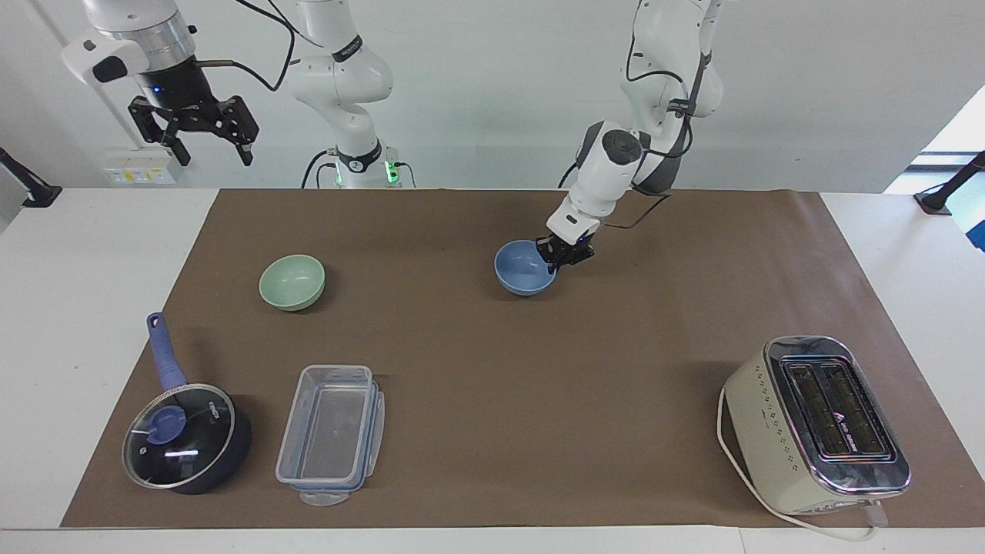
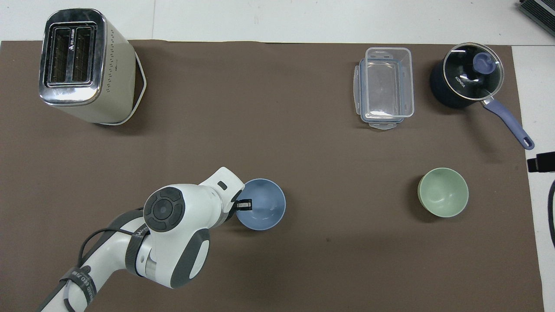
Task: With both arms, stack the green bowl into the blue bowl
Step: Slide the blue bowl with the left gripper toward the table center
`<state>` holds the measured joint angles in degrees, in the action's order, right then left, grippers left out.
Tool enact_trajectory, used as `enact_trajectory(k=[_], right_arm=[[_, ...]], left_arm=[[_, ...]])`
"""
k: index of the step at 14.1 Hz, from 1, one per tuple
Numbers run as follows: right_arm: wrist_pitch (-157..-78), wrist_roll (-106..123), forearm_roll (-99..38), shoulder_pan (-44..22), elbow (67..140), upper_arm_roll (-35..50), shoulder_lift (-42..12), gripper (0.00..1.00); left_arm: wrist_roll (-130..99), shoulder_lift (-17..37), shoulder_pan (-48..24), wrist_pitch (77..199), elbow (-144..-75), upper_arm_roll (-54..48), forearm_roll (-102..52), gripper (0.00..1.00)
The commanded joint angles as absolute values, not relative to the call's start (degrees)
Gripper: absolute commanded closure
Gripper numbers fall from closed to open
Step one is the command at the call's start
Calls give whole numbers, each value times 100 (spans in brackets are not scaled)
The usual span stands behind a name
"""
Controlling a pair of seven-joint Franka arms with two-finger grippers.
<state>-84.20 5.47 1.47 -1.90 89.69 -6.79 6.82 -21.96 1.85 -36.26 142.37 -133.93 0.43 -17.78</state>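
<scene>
Left gripper (image 1: 564, 255) has its fingers pinched tight on the rim of the blue bowl (image 1: 523, 268), near the middle of the surface, toward the robots' edge. Whether the bowl rests on the mat or hangs just above it is unclear. Green bowl (image 1: 292, 282) sits untouched toward the right arm's end. Right gripper (image 1: 194, 131) waits high above that end's robot-side corner, fingers spread wide, empty. Risks: a thin one-sided rim pinch may let the blue bowl tilt or slip; on release it may rock or skid, leaving it off target for stacking.
</scene>
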Motion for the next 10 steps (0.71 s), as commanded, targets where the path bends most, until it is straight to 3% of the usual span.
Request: enact_trajectory(k=[1, 2, 5, 6, 8, 10], right_arm=[[-8499, 598, 141, -167, 9149, -694, 826, 0], [-8499, 598, 141, -167, 9141, -694, 826, 0], [-8490, 581, 123, -158, 9079, -703, 791, 0], [-8482, 606, 149, -167, 9079, -694, 791, 0], [-8429, 598, 167, -211, 9079, -642, 800, 0], [-8490, 659, 158, -184, 9140, -686, 826, 0]], left_arm=[[-2276, 316, -3744, 14282, -13289, 141, -1784, 100], [-2268, 325, -3735, 14274, -13289, 132, -1784, 100], [-2285, 325, -3727, 14204, -13280, 132, -1784, 51], [-2285, 316, -3692, 14134, -13280, 141, -1784, 40], [-2277, 194, -3665, 14133, -13271, 167, -1784, 0], [-2207, -43, -3604, 14124, -13271, 202, -1775, 0]])
